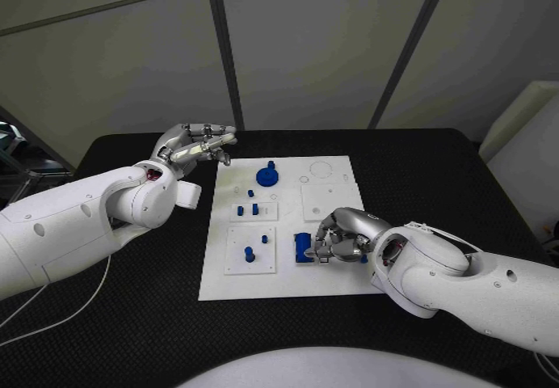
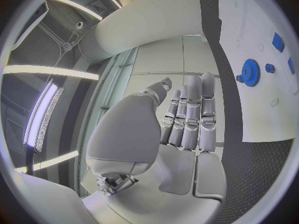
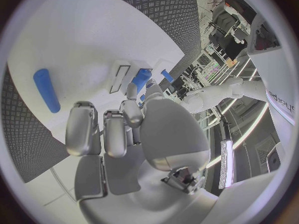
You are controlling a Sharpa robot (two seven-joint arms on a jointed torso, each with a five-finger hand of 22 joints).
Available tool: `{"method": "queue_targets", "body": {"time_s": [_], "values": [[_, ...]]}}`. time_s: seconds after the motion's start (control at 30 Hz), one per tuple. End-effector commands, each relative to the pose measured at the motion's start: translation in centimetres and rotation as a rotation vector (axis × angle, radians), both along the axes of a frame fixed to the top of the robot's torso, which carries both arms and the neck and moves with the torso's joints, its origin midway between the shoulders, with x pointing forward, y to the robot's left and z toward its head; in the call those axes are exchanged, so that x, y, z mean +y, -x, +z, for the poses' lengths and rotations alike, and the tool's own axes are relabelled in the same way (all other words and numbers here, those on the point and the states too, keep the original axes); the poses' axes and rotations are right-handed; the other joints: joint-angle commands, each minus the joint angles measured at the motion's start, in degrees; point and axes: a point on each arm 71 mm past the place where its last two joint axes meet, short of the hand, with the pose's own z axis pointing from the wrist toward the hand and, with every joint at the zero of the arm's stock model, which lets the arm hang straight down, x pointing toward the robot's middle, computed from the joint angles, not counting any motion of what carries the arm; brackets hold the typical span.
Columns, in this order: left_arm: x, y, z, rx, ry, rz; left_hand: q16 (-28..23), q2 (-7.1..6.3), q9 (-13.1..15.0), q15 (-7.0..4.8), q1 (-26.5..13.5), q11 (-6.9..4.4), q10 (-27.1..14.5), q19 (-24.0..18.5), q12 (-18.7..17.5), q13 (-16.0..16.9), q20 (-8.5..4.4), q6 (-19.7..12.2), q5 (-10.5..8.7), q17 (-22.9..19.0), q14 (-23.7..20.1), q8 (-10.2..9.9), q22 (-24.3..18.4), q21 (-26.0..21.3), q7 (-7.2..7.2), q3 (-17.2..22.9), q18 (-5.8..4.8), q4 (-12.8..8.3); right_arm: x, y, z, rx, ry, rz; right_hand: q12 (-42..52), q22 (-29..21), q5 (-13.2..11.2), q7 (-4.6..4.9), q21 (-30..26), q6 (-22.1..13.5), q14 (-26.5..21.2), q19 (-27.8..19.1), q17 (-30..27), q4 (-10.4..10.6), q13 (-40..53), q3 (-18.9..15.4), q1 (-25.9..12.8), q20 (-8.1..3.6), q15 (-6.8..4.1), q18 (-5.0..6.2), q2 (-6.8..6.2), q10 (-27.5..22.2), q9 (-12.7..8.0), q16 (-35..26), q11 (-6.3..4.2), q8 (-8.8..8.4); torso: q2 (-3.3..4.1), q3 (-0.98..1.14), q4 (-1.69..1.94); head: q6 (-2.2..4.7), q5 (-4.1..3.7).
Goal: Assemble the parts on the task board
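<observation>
Working at the white task board (image 1: 285, 279) on the black bench (image 1: 140, 323), the right robot hand (image 1: 338, 238) is curling onto a blue block (image 1: 303, 245) at five o'clock, apparently seating it, while the left robot hand (image 1: 195, 145) is hovering empty, fingers apart, at eleven o'clock.

White task board (image 1: 221, 279) flat mid-table, blue gear (image 1: 268, 175) near its far edge, small blue pegs (image 1: 248, 210) standing in its left blocks
</observation>
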Motion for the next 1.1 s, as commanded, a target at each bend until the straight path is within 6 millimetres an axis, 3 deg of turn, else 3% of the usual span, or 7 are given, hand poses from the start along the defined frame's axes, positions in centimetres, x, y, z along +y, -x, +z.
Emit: {"method": "queue_targets", "body": {"time_s": [0.03,0.17,0.27,0.37,0.5,0.7,1.1], "values": [[-0.1,0.0,0.1,-0.005,0.008,-0.012,-0.26,0.42,-0.09,0.18,-0.07,-0.12,-0.36,0.13,0.28,-0.06,0.19,-0.23,0.24,-0.08,-0.41,-0.28,-0.06,-0.29,0.29,-0.21,-1.42,0.02,-0.2,0.1,0.6,-0.048,-0.031,-0.007,-0.2,-0.08,1.18,-0.34,0.22,0.09,3.97,0.16,4.2,-0.12,-0.25,-0.42,0.06,-0.19,-0.27,-0.6,0.18,0.14,0.16,0.15,-0.14,0.29,0.0,0.02,-0.03,0.15,0.05],[0.0,0.0,0.1,-0.005,0.007,-0.009,-0.26,0.47,-0.09,0.19,-0.07,-0.11,-0.38,0.13,0.29,-0.07,0.19,-0.24,0.25,-0.09,-0.41,-0.27,-0.08,-0.32,0.29,-0.21,-1.42,0.02,-1.4,0.3,0.9,-0.022,-0.071,-0.034,-1.27,-0.29,3.4,-0.2,0.05,-0.45,3.9,0.03,4.02,0.5,-1.08,-1.14,-0.12,-0.17,-0.21,-0.56,0.35,-0.5,0.26,-0.03,-0.03,0.04,-0.1,0.02,-0.23,0.23,0.08],[0.1,0.1,0.2,-0.005,0.006,-0.008,-0.26,0.55,-0.08,0.19,-0.02,-0.11,-0.41,0.14,0.3,-0.07,0.19,-0.22,0.26,-0.11,-0.43,-0.25,-0.11,-0.35,0.29,-0.18,-1.41,0.0,-2.6,0.2,1.6,-0.019,-0.078,-0.039,-3.79,-2.35,2.8,0.44,-1.21,-1.83,3.39,-0.92,2.06,1.92,-3.24,-2.1,-1.5,0.07,0.2,-0.2,0.61,-2.08,-0.22,-1.32,0.5,-1.31,-0.11,-0.06,-0.19,0.4,-0.31],[0.2,0.1,0.2,-0.008,0.007,-0.01,-0.27,0.52,-0.07,0.2,-0.02,-0.1,-0.45,0.14,0.32,-0.07,0.2,-0.21,0.25,-0.12,-0.44,-0.24,-0.14,-0.39,0.29,-0.24,-1.42,-0.02,-4.5,0.2,2.1,-0.022,-0.063,-0.056,-6.97,-5.51,1.94,1.57,-3.43,-3.45,2.74,-2.43,-0.33,2.78,-5.73,-2.77,-0.48,0.8,0.97,0.36,1.21,-3.9,-1.63,-3.24,1.45,-4.84,-0.05,-0.03,-0.31,1.21,-0.71],[0.2,0.2,0.2,-0.009,0.007,-0.01,-0.27,0.27,-0.05,0.27,-0.44,-0.07,-0.54,0.15,0.4,-0.07,0.27,-0.24,0.19,-0.17,-0.47,-0.22,-0.26,-0.55,0.31,-0.65,-1.44,0.15,-6.9,-0.1,2.2,-0.04,-0.012,-0.084,-7.76,-5.8,2.17,2.6,-3.83,-3.63,2.81,-2.37,-0.39,2.41,-6.11,-2.77,2.47,1.45,1.63,0.4,2.17,-3.86,-3.66,-3.62,2.2,-9.37,-0.12,-0.1,-0.44,1.43,-1.16],[0.0,0.2,0.2,-0.008,0.008,-0.013,-0.26,0.29,-0.05,0.27,-0.48,-0.07,-0.54,0.16,0.44,-0.06,0.28,-0.24,0.2,-0.18,-0.46,-0.21,-0.3,-0.59,0.3,-0.71,-1.44,0.18,-8.4,0.0,2.5,-0.09,0.067,-0.093,-7.69,-5.72,2.21,2.31,-3.89,-1.38,2.93,-2.16,-0.09,2.64,-5.84,-3.44,3.4,1.5,1.56,0.42,2.3,-3.33,-4.34,-3.63,2.08,-10.88,-0.11,0.18,-0.56,1.36,-1.74],[0.0,0.1,0.2,-0.008,0.008,-0.013,-0.26,0.29,-0.05,0.27,-0.48,-0.07,-0.54,0.16,0.44,-0.06,0.28,-0.24,0.2,-0.18,-0.46,-0.21,-0.3,-0.59,0.3,-0.71,-1.44,0.18,-9.4,-0.6,1.7,-0.088,0.207,-0.102,-9.22,-6.61,3.57,1.82,-4.59,1.22,2.75,-2.36,-0.83,2.56,-6.85,-4.1,4.66,1.25,1.25,0.57,2.24,-3.72,-4.67,-4.43,1.67,-11.84,-0.11,0.17,-0.62,1.0,-2.17]]}}
